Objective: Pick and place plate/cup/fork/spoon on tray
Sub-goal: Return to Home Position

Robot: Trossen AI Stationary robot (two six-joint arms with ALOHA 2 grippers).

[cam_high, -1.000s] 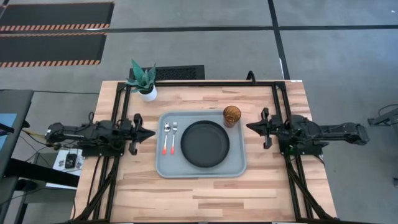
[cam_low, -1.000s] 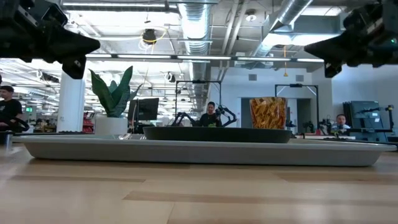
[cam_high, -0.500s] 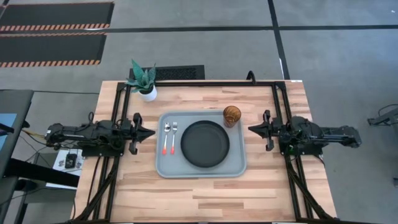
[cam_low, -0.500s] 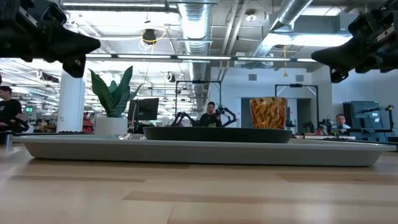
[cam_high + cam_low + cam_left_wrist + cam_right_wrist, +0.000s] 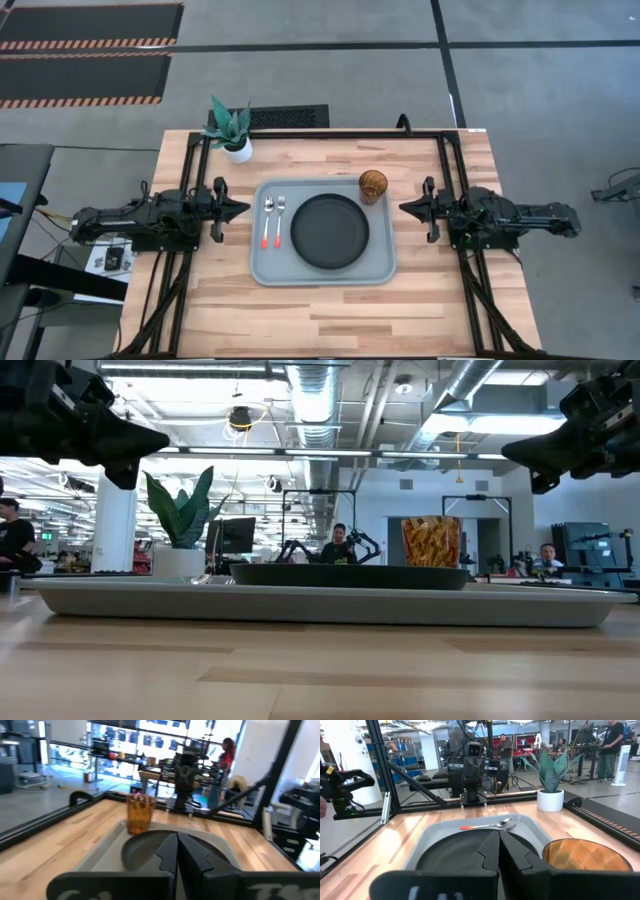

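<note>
Left to right across the table, seen from above: the left gripper [image 5: 243,208], fingers closed on nothing, hangs over bare wood just left of the tray [image 5: 264,270]. The fork [image 5: 267,221] and spoon [image 5: 279,220] lie side by side on the tray's left strip, close together and parallel, heads toward the far side. Both look light, stiff and thin; lying flat, they offer little to pinch, and the slim red handle is judged the better hold, taken across its width. The plate [image 5: 330,231] fills the tray's middle, flat, rigid and probably smooth; only its rim stands clear enough for fingers, and it may slip when tilted. The cup [image 5: 373,185] stands upright in the tray's far right corner, just beside the plate. It seems light, possibly brittle, and its patterned wall should give some grip; a hold across the wall or over the lip would suit. The right gripper [image 5: 404,208] hangs over wood right of the tray, its fingers together and holding nothing in its wrist view.

All four pieces rest inside the tray, so the task appears complete. The tray's low raised rim would catch anything slid sideways. A potted plant [image 5: 231,127] stands at the table's far left corner, well apart from the tray. Open wood lies near the tray's front edge and along both sides
</note>
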